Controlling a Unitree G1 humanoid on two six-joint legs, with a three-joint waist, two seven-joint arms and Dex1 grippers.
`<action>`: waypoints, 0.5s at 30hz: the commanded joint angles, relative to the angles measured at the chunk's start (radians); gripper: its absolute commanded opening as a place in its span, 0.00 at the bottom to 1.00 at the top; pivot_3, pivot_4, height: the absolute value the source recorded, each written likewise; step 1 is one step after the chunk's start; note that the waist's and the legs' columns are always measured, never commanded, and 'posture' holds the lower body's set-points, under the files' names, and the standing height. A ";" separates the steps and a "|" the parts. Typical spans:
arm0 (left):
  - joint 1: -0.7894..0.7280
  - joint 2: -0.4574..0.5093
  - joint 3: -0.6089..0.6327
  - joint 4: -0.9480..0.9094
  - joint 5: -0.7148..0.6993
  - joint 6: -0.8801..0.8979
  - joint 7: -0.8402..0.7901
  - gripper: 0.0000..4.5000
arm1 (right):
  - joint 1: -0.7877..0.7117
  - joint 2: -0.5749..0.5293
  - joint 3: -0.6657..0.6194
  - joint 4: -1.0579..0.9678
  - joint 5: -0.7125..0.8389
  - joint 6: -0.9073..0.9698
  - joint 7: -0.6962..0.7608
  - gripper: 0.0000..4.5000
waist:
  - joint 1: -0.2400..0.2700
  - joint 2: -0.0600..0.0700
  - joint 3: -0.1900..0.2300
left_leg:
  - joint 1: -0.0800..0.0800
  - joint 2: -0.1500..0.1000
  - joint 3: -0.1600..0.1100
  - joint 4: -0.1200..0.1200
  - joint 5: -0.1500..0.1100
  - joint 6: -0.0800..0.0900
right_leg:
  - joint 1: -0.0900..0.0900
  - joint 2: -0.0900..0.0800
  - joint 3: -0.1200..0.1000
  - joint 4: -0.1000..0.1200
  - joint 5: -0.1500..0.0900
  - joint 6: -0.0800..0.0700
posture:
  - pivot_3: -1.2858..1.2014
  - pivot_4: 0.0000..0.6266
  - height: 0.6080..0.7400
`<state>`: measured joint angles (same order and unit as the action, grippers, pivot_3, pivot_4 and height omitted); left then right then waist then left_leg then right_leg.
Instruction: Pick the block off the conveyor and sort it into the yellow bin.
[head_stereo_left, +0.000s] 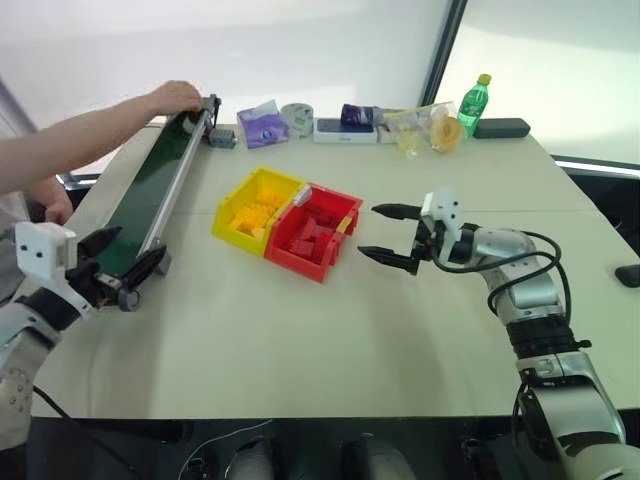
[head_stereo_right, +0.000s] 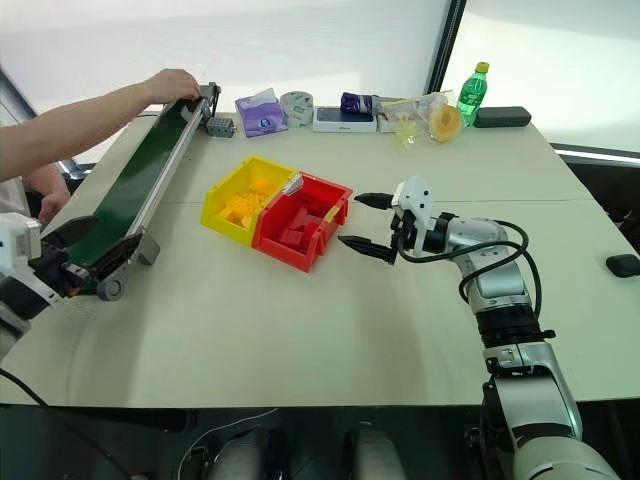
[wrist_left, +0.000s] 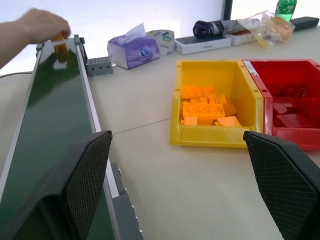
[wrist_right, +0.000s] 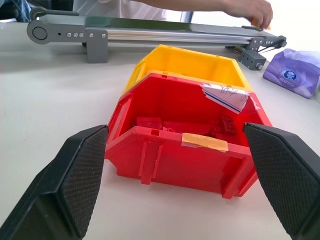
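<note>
Currently a person's hand (wrist_left: 42, 25) places the small yellow-orange studded block (wrist_left: 60, 45) on the dark green belt conveyor (wrist_left: 45, 125); I hold both the left gripper (wrist_left: 182, 185) and the right gripper (head_stereo_left: 390, 238) spread, empty; pick and the small yellow plastic bin (head_stereo_left: 232, 205) drop remain.

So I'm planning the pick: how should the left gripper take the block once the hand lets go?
Probably from above, fingers across the block's two side faces. It sits on the conveyor, whose rails would likely block a side approach. The left gripper waits open.

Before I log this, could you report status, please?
Both grippers open, empty. Block under person's hand at conveyor's far end. Yellow bin unobstructed.
</note>
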<state>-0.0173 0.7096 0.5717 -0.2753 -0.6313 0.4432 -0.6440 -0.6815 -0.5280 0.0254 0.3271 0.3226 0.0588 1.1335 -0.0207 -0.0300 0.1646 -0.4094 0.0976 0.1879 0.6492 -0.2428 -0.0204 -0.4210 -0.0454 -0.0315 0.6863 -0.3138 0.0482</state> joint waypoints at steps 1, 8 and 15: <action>-0.021 0.002 0.011 0.003 0.010 -0.030 0.010 0.99 | -0.034 0.000 -0.012 -0.043 0.006 0.002 -0.006 1.00 | 0.000 0.000 0.000 | 0.000 0.000 0.000 0.000 0.000 0.000 | 0.000 0.000 0.000 0.000 0.000 0.000 | 0.52 0.24 1.00; -0.035 -0.002 0.009 0.006 0.013 -0.027 0.009 0.99 | -0.040 0.001 -0.013 -0.042 0.005 0.008 -0.009 1.00 | 0.000 0.000 0.000 | 0.000 0.000 0.000 0.000 0.000 0.000 | 0.000 0.000 0.000 0.000 0.000 0.000 | 0.52 0.24 1.00; -0.017 -0.012 0.021 -0.015 0.007 -0.021 0.020 0.99 | -0.039 0.000 -0.016 -0.023 0.004 -0.007 0.000 1.00 | 0.000 0.000 0.000 | 0.000 0.000 0.000 0.000 0.000 0.000 | 0.000 0.000 0.000 0.000 0.000 0.000 | 0.52 0.24 1.00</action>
<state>-0.0409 0.6967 0.5674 -0.2576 -0.6205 0.4416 -0.6296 -0.6955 -0.5277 0.0257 0.3187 0.3216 0.0717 1.1289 -0.0205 -0.0300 0.1646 -0.4094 0.0977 0.1880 0.6490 -0.2428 -0.0205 -0.4211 -0.0453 -0.0315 0.6862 -0.3138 0.0482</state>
